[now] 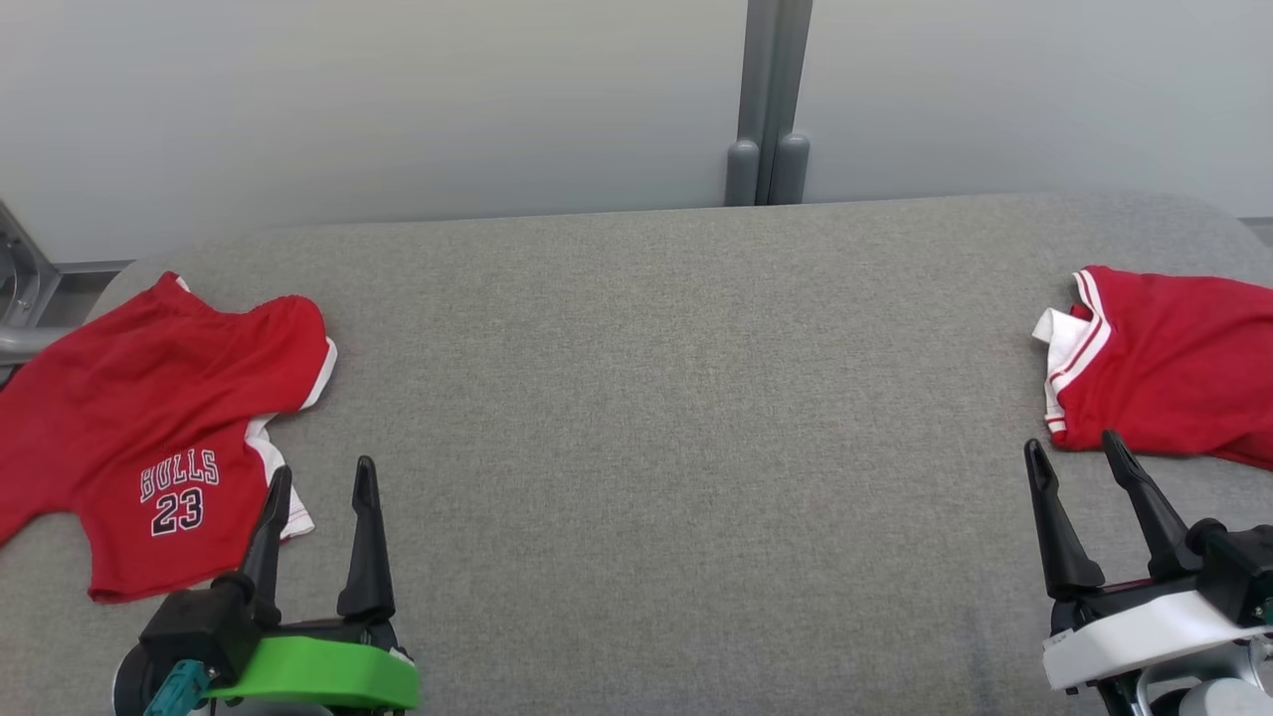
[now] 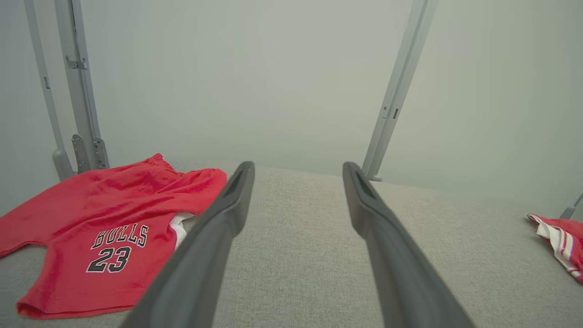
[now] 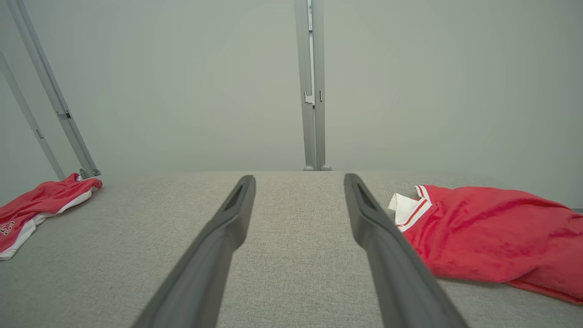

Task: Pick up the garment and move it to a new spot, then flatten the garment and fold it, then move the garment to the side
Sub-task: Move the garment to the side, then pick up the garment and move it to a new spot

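The light is soft, even and bright, with faint shadows on the grey cloth surface (image 1: pixel 636 398). In the left wrist view the fingers (image 2: pixel 196 273) blur near the lens and the frame posts (image 2: pixel 395 100) lean outward.

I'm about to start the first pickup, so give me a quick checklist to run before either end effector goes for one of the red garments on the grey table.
1. Left end effector open and holding nothing: ok.
2. Right end effector open and holding nothing: ok.
3. Bulls 23 garment uncovered, close to the left end effector: ok.
4. Striped-trim garment fully in view: not ok, it runs past the head view's right edge.
5. Grey table has room between the garments to lay one flat: ok.
6. Which garment goes first: cannot tell.
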